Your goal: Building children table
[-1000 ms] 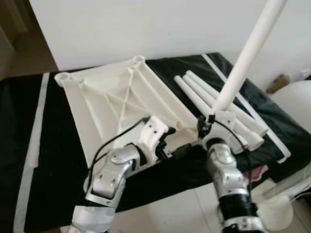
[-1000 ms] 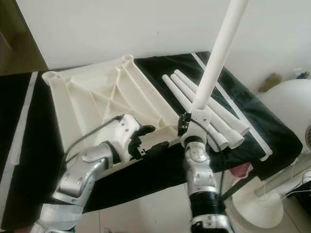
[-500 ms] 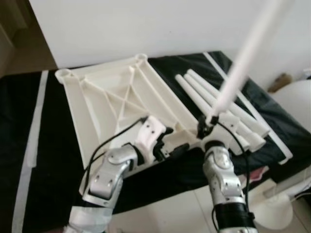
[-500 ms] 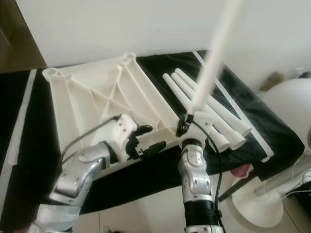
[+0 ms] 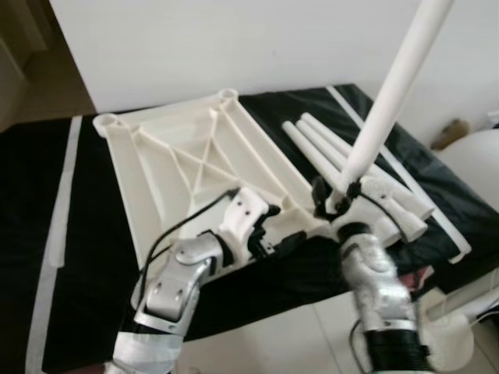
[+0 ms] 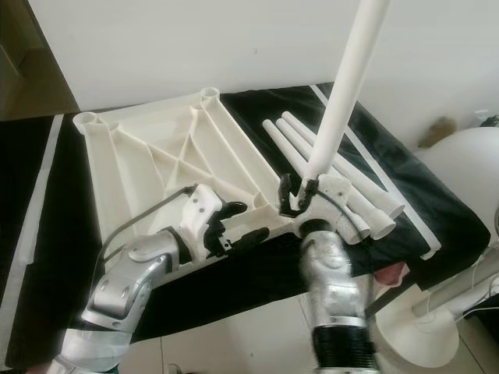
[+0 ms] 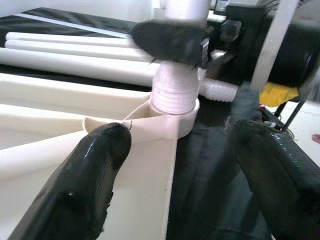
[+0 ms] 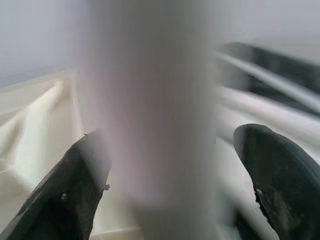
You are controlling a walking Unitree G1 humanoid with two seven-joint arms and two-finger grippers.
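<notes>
Right tool [image 5: 331, 199] open around upright white leg [image 5: 387, 97], threaded end at corner socket [image 7: 172, 117] | tabletop [image 5: 187, 167] upside down on black counter [image 5: 70, 273] | left tool [image 5: 269, 234] wide open, bracing near edge | spare legs [image 5: 343, 160] just beyond.

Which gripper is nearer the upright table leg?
Right. The right gripper has its fingers around the base of the upright leg at the tabletop's corner socket. The left gripper sits beside it on the tabletop's near edge.
</notes>
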